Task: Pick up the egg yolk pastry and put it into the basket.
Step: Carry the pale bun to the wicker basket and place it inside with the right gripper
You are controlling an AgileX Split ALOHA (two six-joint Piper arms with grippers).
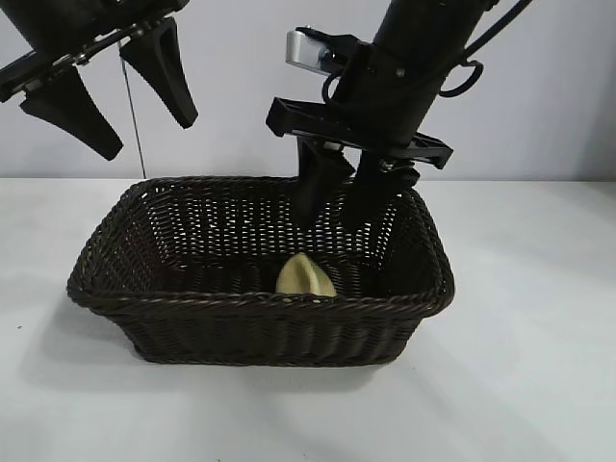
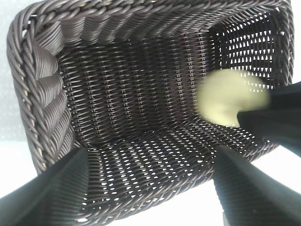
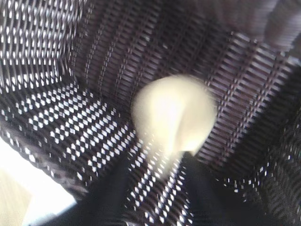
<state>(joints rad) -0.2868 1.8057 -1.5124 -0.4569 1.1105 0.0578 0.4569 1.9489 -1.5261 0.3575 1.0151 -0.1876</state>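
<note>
Exterior view: egg yolk pastry (image 1: 306, 277) inside the basket (image 1: 260, 306), low against the near wall, right of centre; right gripper (image 1: 339, 200) above it, fingers spread and holding nothing, tips dipped just below the far rim; left gripper (image 1: 125, 101) raised above the basket's left end, fingers spread wide, empty. Left wrist view: down into the basket (image 2: 42, 94), pastry (image 2: 225, 99) on the woven floor near one end wall, blurred. Right wrist view: pastry (image 3: 174, 113) blurred against the wicker just beyond the dark fingertips (image 3: 207, 188), apart from them.
</note>
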